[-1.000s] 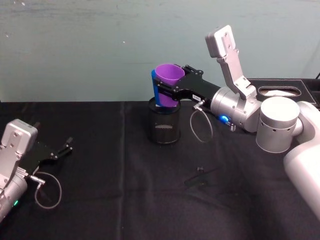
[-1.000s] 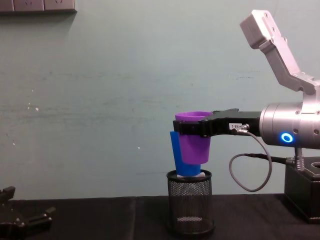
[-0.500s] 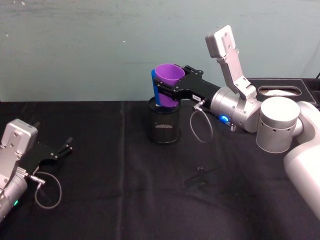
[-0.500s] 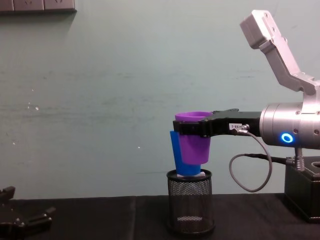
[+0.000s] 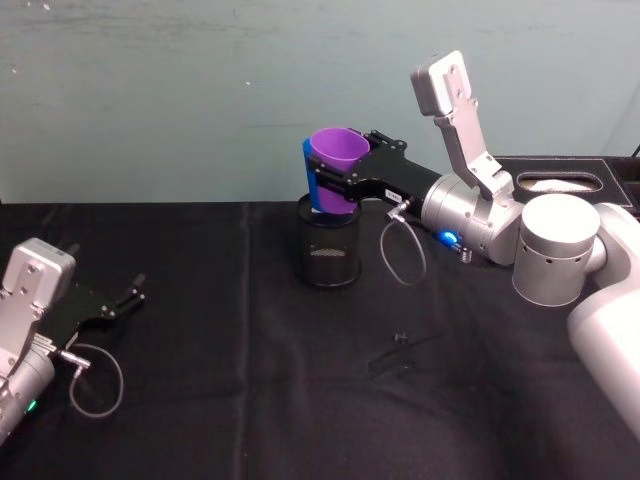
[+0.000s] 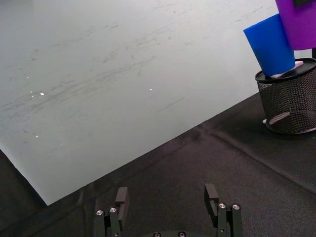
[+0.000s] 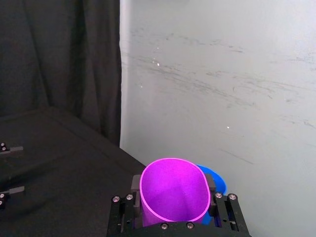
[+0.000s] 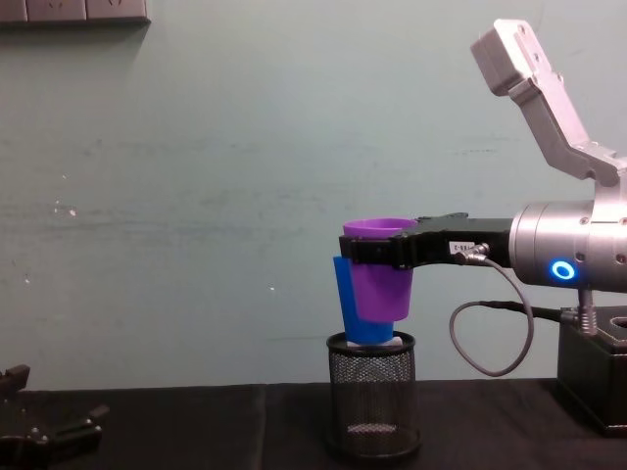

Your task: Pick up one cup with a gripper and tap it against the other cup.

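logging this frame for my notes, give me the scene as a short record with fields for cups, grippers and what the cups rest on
purple cup: upright, lifted off the table, clamped near its rim
right gripper: shut on the purple cup, reaching in from the right
blue cup: base on top of the mesh pen holder
cup contact: side by side at the same spot; cannot tell if touching
left gripper: open, parked low over the table at the left

left arm [image 5: 22, 310]: low, bent | left gripper [image 5: 131, 291]: fingers apart | right arm [image 5: 470, 215]: raised, stretched forward | right gripper [image 5: 340, 182]: squeezing purple cup [image 5: 338, 148]
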